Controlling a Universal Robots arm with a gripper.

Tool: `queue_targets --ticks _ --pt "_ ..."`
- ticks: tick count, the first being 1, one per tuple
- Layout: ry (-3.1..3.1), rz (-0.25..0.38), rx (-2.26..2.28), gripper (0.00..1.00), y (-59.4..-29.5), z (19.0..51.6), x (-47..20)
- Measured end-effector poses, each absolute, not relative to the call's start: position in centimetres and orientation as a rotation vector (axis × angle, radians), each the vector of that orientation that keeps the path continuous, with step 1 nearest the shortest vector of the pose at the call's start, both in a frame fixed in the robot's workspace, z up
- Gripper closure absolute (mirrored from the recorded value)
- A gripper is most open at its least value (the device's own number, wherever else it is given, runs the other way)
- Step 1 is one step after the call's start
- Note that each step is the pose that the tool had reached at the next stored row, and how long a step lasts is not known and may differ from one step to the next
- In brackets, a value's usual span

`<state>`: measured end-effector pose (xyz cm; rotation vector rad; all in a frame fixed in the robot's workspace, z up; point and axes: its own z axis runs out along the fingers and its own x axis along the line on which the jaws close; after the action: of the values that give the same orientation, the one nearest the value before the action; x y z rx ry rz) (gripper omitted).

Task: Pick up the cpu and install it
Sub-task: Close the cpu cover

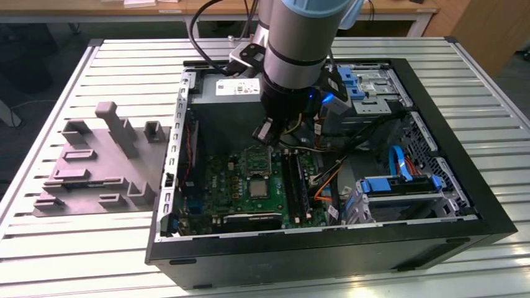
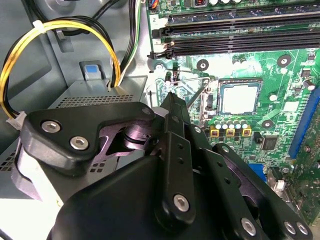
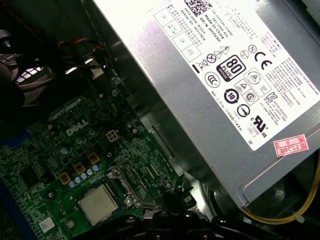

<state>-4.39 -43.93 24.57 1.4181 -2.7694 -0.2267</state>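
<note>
Cpu (image 2: pixel 240 96) is seen lying flat in its socket on the green motherboard (image 1: pixel 248 192), apart from the gripper (image 2: pixel 172 102) above. The jaws are shut. Seating should be checked square and level.

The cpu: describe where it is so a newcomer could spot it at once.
Look inside the open computer case, at the green motherboard on its floor. Near the board's middle lies the cpu, seated in its socket. It is the one flat, pale silver square, unlike the long black memory slots beside it.
</note>
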Motion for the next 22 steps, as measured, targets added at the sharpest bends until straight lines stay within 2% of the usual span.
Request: queue_targets --ticks 9,22 --pt "-2.752 -0.180 1.424 0.89 -44.08 24.58 -4.40" --pt "-2.739 -0.176 1.445 0.89 -44.69 24.57 -4.51"
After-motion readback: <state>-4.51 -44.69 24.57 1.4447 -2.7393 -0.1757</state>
